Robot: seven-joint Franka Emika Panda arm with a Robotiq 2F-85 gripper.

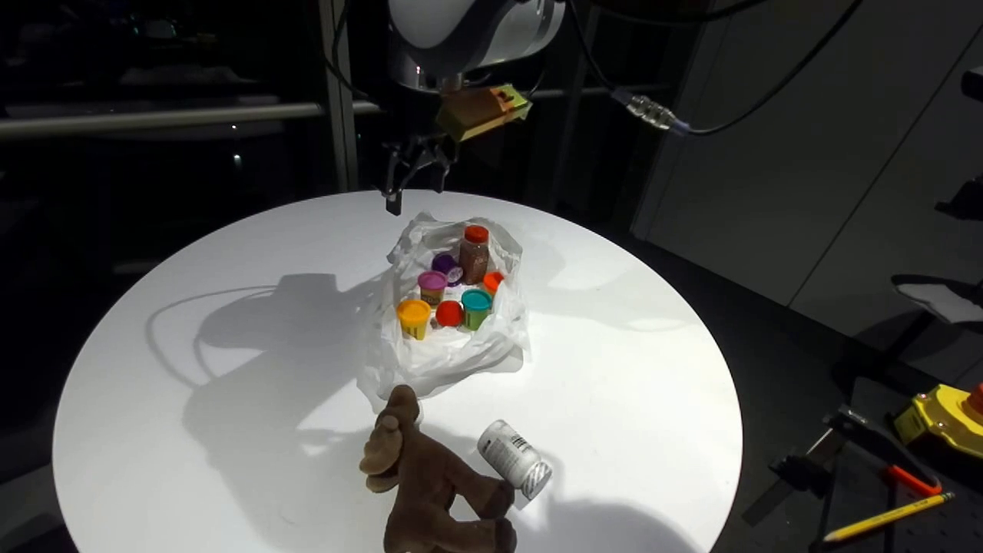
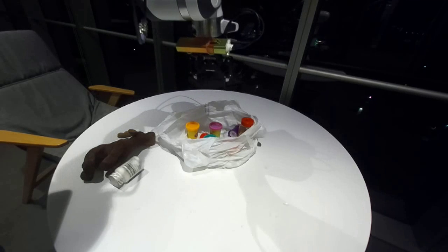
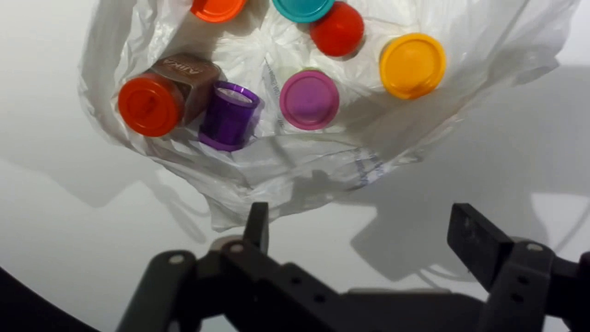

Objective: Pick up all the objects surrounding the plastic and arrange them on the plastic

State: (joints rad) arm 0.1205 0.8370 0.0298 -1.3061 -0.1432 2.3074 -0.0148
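The wrinkled white plastic [image 1: 453, 361] lies on the table with several small objects on it. Upright cups show orange-yellow [image 3: 412, 66], magenta [image 3: 309, 99] and teal [image 3: 303, 7] lids. A red ball [image 3: 337, 29], an orange lid [image 3: 218, 8], a tipped purple cup [image 3: 229, 117] and a brown jar [image 1: 474, 257] with a red lid share it. Off the plastic lie the brown plush toy [image 1: 430, 476] and a grey-white bottle [image 1: 513, 459] on its side. My gripper [image 3: 359, 210] hangs open above the plastic's edge, nothing between its fingers, apart from every object.
The round white table [image 2: 210, 210] carries everything. A grey armchair [image 2: 45, 84] with wooden arms stands beside it, close to the plush toy. In an exterior view, a yellow box [image 1: 948, 418] and a pencil [image 1: 887, 517] rest off the table.
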